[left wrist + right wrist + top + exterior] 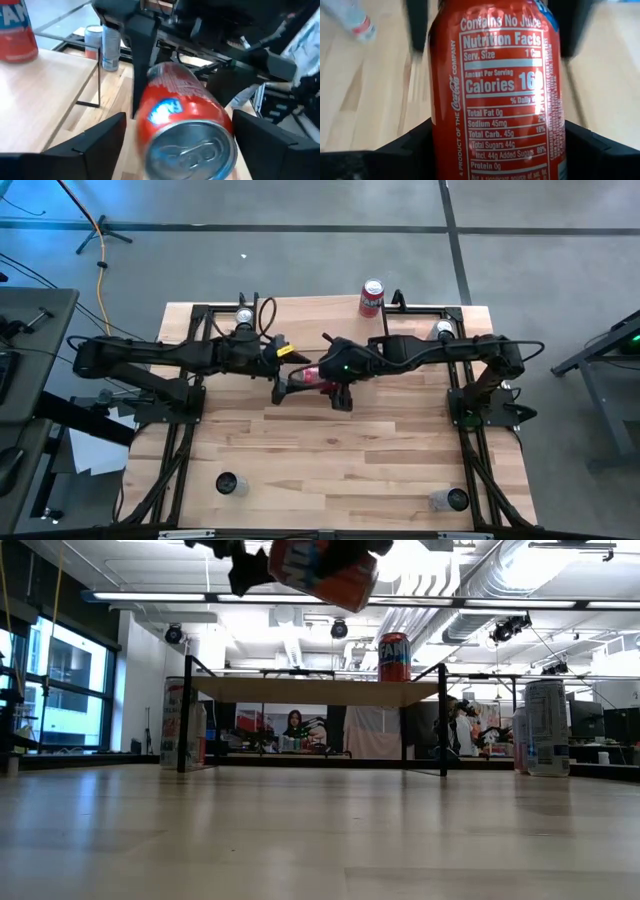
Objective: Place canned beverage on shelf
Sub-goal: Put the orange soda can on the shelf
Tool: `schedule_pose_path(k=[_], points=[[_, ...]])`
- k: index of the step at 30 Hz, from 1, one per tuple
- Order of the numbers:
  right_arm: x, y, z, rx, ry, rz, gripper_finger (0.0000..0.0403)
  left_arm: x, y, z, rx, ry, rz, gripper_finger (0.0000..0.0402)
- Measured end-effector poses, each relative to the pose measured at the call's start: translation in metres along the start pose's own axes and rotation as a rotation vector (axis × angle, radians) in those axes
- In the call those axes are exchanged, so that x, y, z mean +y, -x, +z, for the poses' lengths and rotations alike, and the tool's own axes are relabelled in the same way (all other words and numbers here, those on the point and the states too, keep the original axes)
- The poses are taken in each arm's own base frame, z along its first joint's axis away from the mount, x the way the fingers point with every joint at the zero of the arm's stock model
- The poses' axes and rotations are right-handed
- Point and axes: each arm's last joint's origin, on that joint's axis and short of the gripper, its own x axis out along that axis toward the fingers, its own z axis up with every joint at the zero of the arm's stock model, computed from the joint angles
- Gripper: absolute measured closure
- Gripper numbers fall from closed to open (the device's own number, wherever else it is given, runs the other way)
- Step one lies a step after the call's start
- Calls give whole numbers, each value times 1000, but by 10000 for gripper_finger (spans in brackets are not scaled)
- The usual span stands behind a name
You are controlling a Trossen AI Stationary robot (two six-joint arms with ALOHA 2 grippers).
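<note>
Your right gripper (330,383) clasps the red can (312,375) at frame centre, left gripper (283,376) spread wide beside it, while a second can (372,297) occupies the shelf (315,691) near its upper-right edge.

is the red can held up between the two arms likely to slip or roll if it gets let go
The red can is smooth, round metal lying sideways, so it would probably roll once it lands on the table. Its glossy wall looks slippery. It seems stiff, though thin walls may dent under a hard squeeze.

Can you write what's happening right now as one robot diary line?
stage: handover mid-air | red can: between right tool and left tool | shelf: one red can already on top
</note>
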Motion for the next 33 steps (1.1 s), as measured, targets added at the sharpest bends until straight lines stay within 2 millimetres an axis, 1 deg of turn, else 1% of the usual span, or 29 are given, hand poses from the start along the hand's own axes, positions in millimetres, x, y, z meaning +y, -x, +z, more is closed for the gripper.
schedule_pose_path(k=[4,7,10,13,16,18,19,21,23,26,28,31,33], points=[[-1,8,-2,60,13,-1,122,4,16,3,13,-26,6,61],[-1,12,-11,146,19,0,122,10,36,7,16,-39,42,58],[-2,23,-20,216,4,-1,122,16,58,9,14,-25,103,57],[-1,29,-43,297,-37,17,122,18,77,12,-26,22,154,56],[4,34,-75,329,-113,34,122,17,90,16,-108,29,155,56],[9,40,-98,318,-187,34,122,17,95,15,-170,33,141,56],[12,42,-109,294,-222,38,122,16,96,15,-212,46,130,56],[19,44,-123,200,-298,58,122,17,95,10,-297,75,108,56],[24,48,-128,45,-369,86,122,19,93,4,-376,117,82,55],[26,47,-126,-221,-443,93,122,22,87,-8,-459,194,42,55],[25,42,-121,-389,-457,50,122,23,84,-15,-492,242,24,55],[21,33,-110,-635,-433,-63,122,25,82,-20,-512,291,13,55],[17,24,-106,-734,-408,-162,122,25,82,-20,-512,303,21,55]])
